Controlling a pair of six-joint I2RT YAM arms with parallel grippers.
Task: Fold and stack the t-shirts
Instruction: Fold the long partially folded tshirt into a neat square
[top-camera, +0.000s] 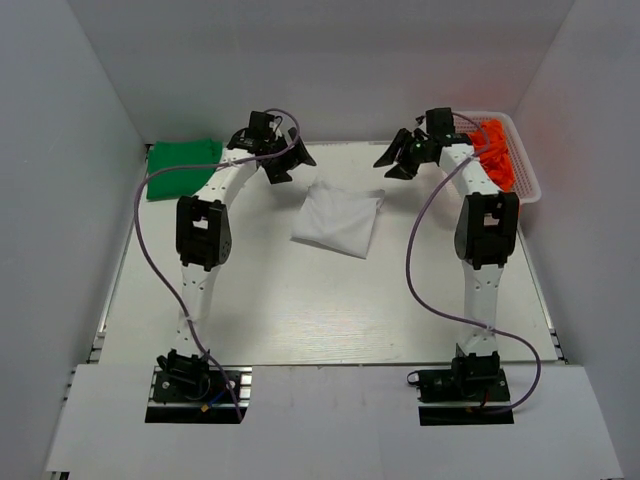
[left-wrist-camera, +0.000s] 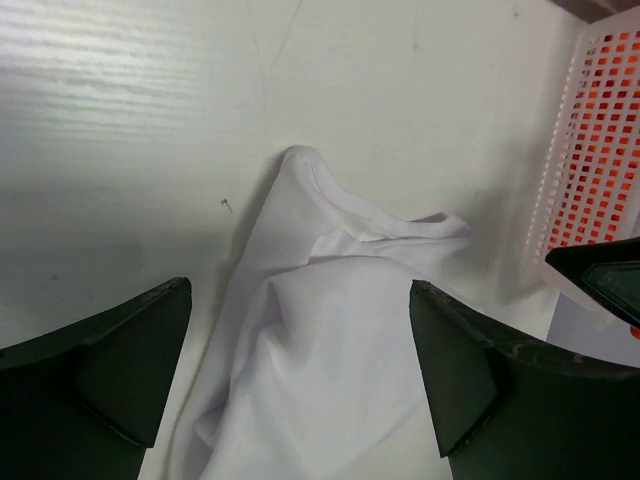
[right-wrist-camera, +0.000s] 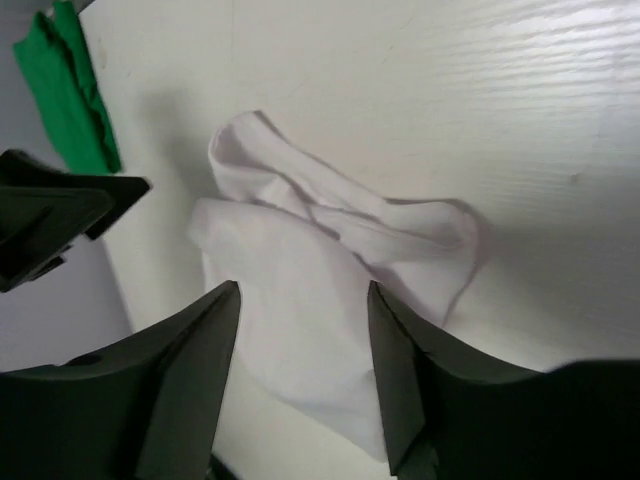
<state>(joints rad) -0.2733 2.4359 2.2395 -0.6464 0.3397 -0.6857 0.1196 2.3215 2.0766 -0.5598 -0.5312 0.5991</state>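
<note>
A fixed camera high behind the arm bases looks down over the whole worktop (top-camera: 300, 320). Each wrist camera peers close past its own fingers, the left claw (left-wrist-camera: 300, 288) and right claw (right-wrist-camera: 303, 287), from opposite sides at the same white t-shirt (top-camera: 338, 218).

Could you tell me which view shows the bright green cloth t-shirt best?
The top external view: the bright green cloth t-shirt shows nearly whole, far left. The right wrist view catches only part of the t-shirt in the frame's corner; the left wrist view shows none.
</note>
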